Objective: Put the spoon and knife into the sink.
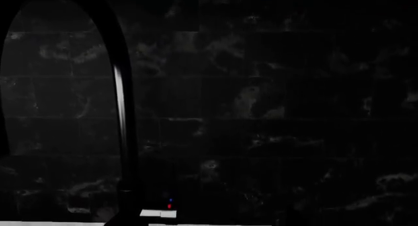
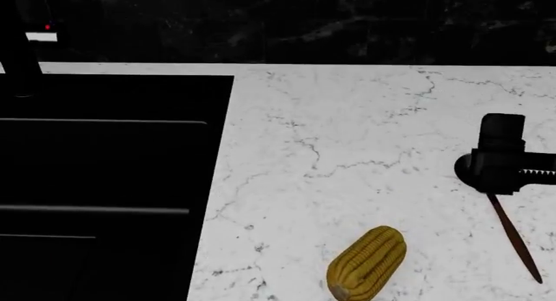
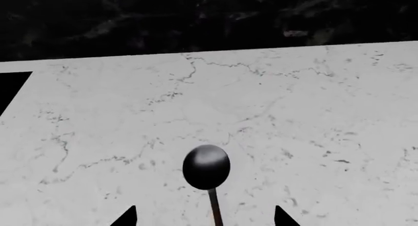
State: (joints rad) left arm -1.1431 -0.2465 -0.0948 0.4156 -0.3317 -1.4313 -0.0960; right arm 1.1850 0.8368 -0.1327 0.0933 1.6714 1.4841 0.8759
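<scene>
The corn cob (image 2: 366, 262) lies nearest on the marble counter (image 2: 347, 151). At far left sits the black sink (image 2: 104, 184). At right, the right gripper (image 3: 205, 217) hangs over the spoon (image 3: 206, 167), jaws spread either side of its handle, not touching. Left gripper unseen.

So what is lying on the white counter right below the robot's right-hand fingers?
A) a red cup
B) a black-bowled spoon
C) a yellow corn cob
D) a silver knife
B: the right wrist view shows the spoon, black oval bowl and thin handle, lying on the marble counter between the two fingers; the corn cob lies apart from it.
</scene>
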